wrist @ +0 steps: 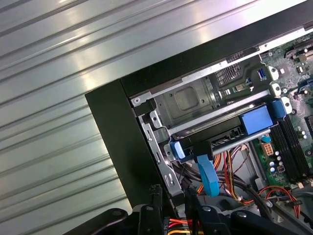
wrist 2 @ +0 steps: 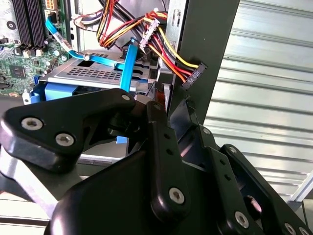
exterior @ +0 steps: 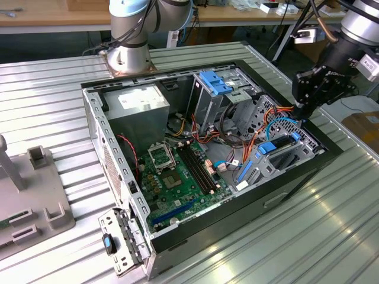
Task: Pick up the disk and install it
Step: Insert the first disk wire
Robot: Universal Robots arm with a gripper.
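Tool [wrist 2: 164, 112] hovering by computer case [exterior: 237, 219] corner; opening, cannot tell. Disk [wrist: 225, 133] seemingly lying in case's bay. Install step; seating demands square alignment.

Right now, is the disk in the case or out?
In: the disk, blue rails showing, sits inside the drive cage. Fully seated, cannot tell.

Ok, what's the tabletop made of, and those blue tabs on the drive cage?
The tabletop looks like bare metal, maybe aluminium: silver, ribbed, streaked with glare. The blue tabs look like moulded plastic: even colour, soft sheen, rounded edges. The drive cage seems sheet metal: dull grey, punched holes.
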